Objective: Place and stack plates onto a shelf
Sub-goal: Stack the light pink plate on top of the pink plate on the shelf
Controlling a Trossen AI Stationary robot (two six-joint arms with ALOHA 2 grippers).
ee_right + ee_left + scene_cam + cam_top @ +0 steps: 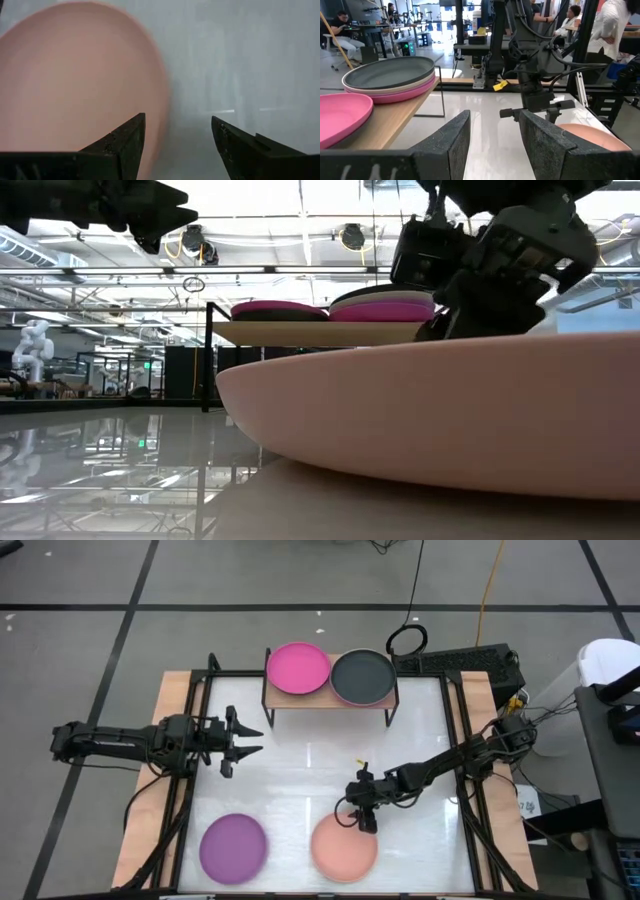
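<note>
White glossy table (300,765) carries your low light-wood shelf (330,698) with plate stacks, magenta (298,668) and black (362,676) on top.
Round matte purple plate (233,846) and peach plate (344,847) lie near the front; your right tool (363,822) hovers part open, empty, over the peach rim, left tool (243,741) open, empty.

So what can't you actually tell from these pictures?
- High view: the dark plate on the shelf covers the plates beneath; their number is hidden.
- Low view: the peach plate blocks the right gripper's fingers and the table behind.
- Right wrist view: the plate's far edge is blurred, so contact is unclear.
- The purple plate shows only from above.
</note>
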